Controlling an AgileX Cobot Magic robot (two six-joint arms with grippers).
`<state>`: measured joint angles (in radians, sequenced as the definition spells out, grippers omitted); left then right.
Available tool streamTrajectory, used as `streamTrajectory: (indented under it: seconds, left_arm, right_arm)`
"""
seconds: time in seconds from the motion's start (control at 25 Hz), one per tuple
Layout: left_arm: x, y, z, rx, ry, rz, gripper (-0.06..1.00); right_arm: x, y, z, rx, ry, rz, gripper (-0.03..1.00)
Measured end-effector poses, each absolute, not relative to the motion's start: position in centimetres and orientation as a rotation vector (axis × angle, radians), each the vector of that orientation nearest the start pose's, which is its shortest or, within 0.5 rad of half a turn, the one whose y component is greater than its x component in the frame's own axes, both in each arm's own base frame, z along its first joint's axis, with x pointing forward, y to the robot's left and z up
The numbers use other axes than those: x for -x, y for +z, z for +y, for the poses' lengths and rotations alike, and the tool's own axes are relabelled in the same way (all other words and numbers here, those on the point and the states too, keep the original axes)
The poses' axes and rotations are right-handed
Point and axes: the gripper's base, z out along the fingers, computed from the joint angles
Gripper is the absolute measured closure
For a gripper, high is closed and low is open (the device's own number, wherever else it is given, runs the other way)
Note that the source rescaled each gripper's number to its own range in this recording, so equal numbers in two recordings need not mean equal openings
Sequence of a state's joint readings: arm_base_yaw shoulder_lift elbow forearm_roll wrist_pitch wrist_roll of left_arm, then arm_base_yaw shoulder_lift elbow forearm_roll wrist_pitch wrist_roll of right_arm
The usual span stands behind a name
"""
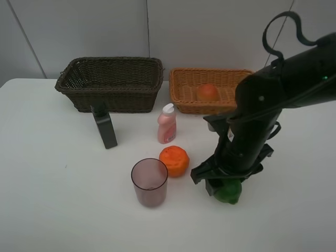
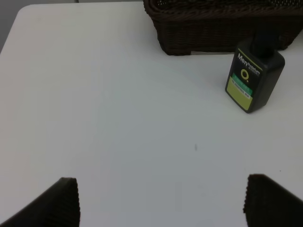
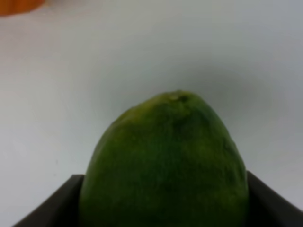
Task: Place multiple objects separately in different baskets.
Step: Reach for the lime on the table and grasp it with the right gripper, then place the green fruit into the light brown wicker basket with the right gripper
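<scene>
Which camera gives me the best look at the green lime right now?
The right wrist view: the green lime fills the frame, sitting between the fingers of the right gripper. In the exterior high view only its lower part peeks out beneath that gripper. The left wrist view does not show it.

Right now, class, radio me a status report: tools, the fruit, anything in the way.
Left tool open, empty, over the table. Right tool closed on green lime, low at the table. Orange close beside it, not touching.
</scene>
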<state>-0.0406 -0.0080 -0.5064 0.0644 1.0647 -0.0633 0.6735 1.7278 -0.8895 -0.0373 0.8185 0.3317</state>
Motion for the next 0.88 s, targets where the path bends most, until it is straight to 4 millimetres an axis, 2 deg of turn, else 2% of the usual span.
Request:
streamTrajectory:
  seconds: [0.24, 0.56, 0.72, 0.88]
  left_arm:
    - [0.7, 27.9, 0.5, 0.027, 0.012, 2.032, 0.04]
    - [0.7, 27.9, 0.5, 0.027, 0.012, 2.032, 0.04]
    - [0.7, 27.9, 0.5, 0.027, 0.012, 2.032, 0.04]
    - [0.7, 27.9, 0.5, 0.027, 0.012, 2.032, 0.04]
  right_arm:
    - [-26.8, 18.9, 16.2, 0.487, -0.006, 3.045, 0.49]
    - [-36.3, 23.5, 13.2, 0.293, -0.047, 2.883, 0.49]
    - [-40.4, 24.0, 11.8, 0.220, -0.081, 2.807, 0.49]
    - [-43.6, 22.9, 10.4, 0.181, -0.113, 2.737, 0.49]
